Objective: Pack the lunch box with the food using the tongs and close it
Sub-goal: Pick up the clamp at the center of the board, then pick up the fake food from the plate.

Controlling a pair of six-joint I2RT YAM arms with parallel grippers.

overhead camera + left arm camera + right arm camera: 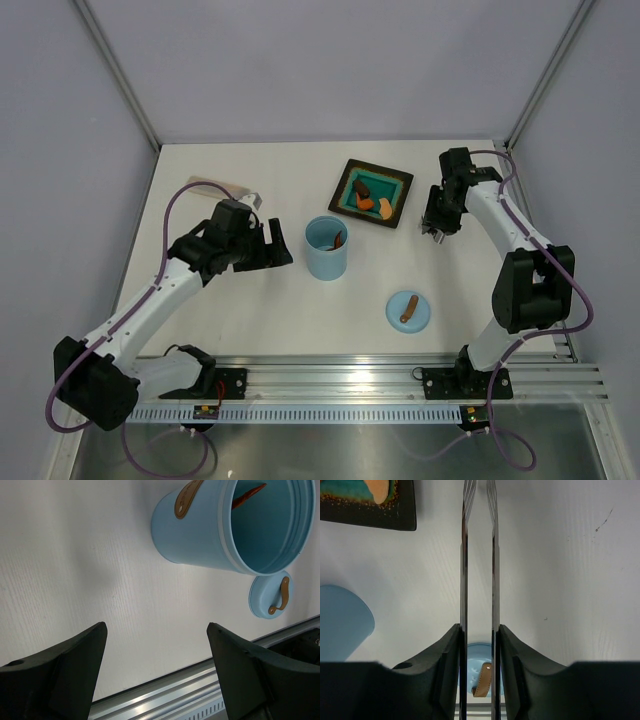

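Observation:
The light blue lunch box (326, 248) stands open at mid-table with an orange-brown food piece (248, 495) inside. Its round lid (408, 309), with a brown bar on top, lies flat to the box's near right. More orange and brown food (371, 199) lies on the square teal plate (391, 216). My right gripper (437, 222) hovers just right of the plate, shut on the tongs (464, 555). Their two arms stand slightly apart with nothing between the tips. My left gripper (275, 247) is open and empty, left of the lunch box (200, 535).
A pale flat object (222, 187) lies at the back left, behind my left arm. An aluminium rail (380, 380) runs along the near table edge. Enclosure walls stand close on the left, right and back.

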